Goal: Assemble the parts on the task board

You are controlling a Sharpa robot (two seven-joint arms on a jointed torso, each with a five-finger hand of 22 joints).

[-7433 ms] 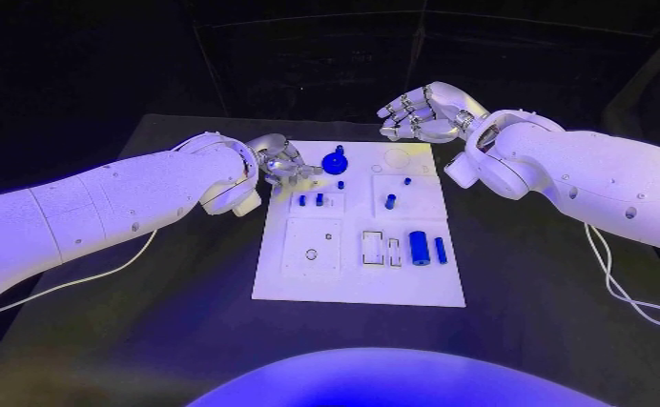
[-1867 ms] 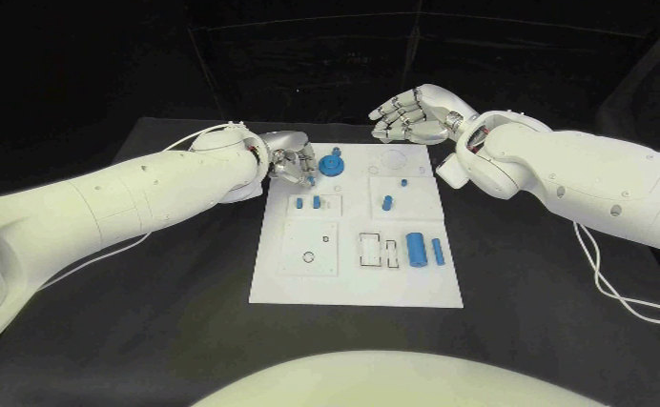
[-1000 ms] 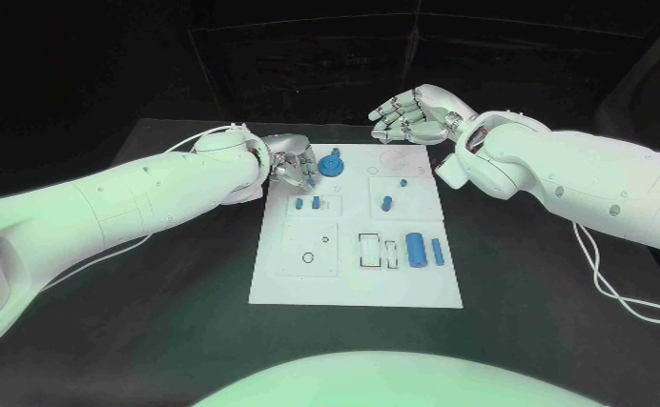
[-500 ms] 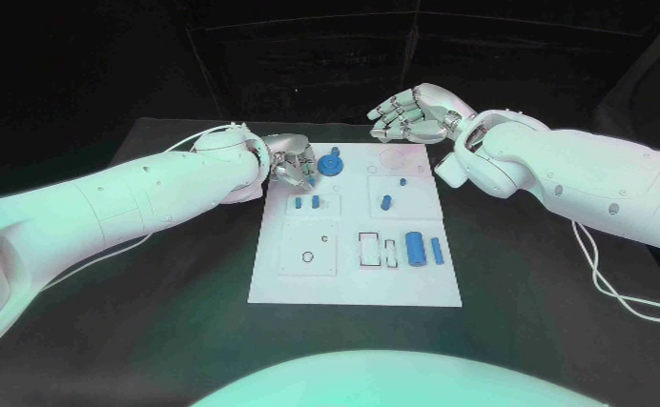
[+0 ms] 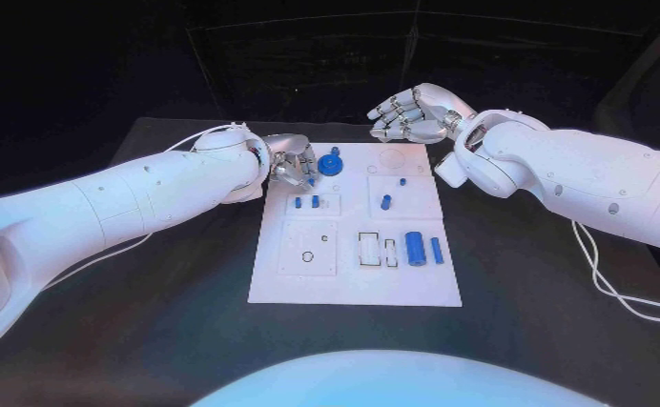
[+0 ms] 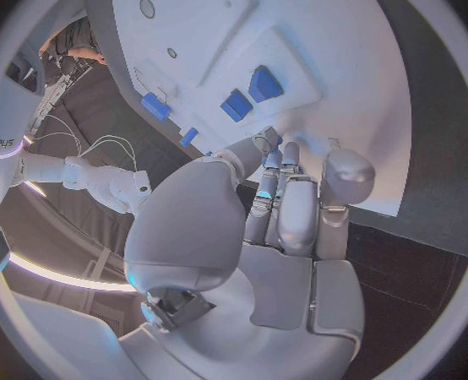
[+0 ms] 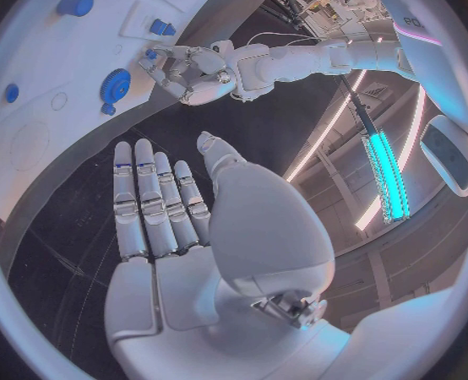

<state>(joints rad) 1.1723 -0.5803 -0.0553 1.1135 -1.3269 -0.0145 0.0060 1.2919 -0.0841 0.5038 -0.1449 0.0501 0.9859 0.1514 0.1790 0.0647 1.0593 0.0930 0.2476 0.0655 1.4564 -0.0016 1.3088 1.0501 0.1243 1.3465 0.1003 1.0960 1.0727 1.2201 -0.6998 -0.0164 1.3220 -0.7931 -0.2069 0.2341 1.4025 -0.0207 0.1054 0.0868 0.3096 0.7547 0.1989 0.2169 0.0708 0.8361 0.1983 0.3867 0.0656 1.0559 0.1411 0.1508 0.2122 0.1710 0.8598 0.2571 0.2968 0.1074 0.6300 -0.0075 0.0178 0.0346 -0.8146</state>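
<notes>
Two hands are up at the far end of the task board [image 5: 352,283], and only one looks busy. Going from the board's left side: the left hand [image 5: 292,167] sits at the far-left corner with its fingers curled down toward the surface, right beside the blue gear [image 5: 330,167]. I can't tell if it's actually pinching anything, the fingertips hide that. My guess is it's setting down the separate small blue peg at its fingertips. Further right, the big blue cylinder [image 5: 414,244] lies near the board's right edge. The right hand [image 5: 413,113] floats past the far-right corner, fingers spread, empty, probably just keeping out of the way.
</notes>
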